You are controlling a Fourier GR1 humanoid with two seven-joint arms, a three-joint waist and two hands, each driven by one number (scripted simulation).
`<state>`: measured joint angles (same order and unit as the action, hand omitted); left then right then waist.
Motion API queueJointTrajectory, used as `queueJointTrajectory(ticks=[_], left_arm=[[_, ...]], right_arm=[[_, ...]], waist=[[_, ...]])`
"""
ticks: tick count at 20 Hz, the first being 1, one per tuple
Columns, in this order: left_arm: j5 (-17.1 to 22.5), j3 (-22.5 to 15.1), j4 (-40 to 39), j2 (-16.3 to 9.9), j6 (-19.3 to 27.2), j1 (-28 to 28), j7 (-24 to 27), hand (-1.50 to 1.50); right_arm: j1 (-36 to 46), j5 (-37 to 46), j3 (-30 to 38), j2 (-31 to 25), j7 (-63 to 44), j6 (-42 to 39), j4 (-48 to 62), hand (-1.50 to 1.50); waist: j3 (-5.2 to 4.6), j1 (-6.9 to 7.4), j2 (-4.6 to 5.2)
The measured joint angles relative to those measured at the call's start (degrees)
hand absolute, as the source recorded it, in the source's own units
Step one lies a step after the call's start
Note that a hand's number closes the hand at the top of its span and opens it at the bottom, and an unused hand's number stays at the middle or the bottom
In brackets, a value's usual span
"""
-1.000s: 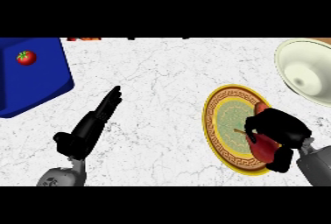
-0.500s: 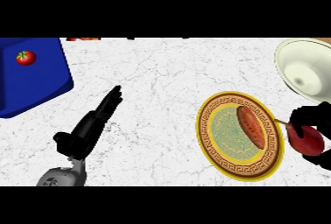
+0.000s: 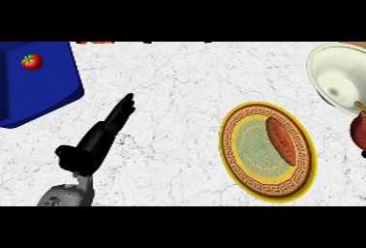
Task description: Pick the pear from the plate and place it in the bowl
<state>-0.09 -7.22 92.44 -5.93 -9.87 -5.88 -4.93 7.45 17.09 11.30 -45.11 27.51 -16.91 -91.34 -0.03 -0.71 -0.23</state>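
We note the white marble counter (image 3: 178,97), a blue box (image 3: 36,92) at far left, the cream bowl (image 3: 332,72) at upper right, and the patterned plate (image 3: 247,145), which carries only an oblong reddish item (image 3: 280,140). The left hand (image 3: 97,143) rests at lower left, fingers straight and pressed together. The red pear (image 3: 358,130) is at the right edge, off the plate and just below the bowl. We judge it light, firm and smooth-skinned, best clasped round its broad belly. The right hand (image 3: 363,154) shows only as a dark sliver, and its state cannot be told.
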Motion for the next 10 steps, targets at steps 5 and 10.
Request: queueJointTrajectory(ticks=[5, 10], left_arm=[[-0.35, -0.62, 0.90, 0.15, -0.87, 1.05, 0.32, 0.00], [-0.67, -1.16, 0.57, 1.18, -0.76, -0.28, -0.45, 0.00]], right_arm=[[6.34, 1.16, 2.40, -0.46, -1.92, -0.37, 7.61, 1.50], [13.60, 8.41, 1.92, -0.04, 1.15, 7.06, 18.74, 1.50]], waist=[[0.02, 1.04, 0.24], [0.06, 1.76, 0.51]])
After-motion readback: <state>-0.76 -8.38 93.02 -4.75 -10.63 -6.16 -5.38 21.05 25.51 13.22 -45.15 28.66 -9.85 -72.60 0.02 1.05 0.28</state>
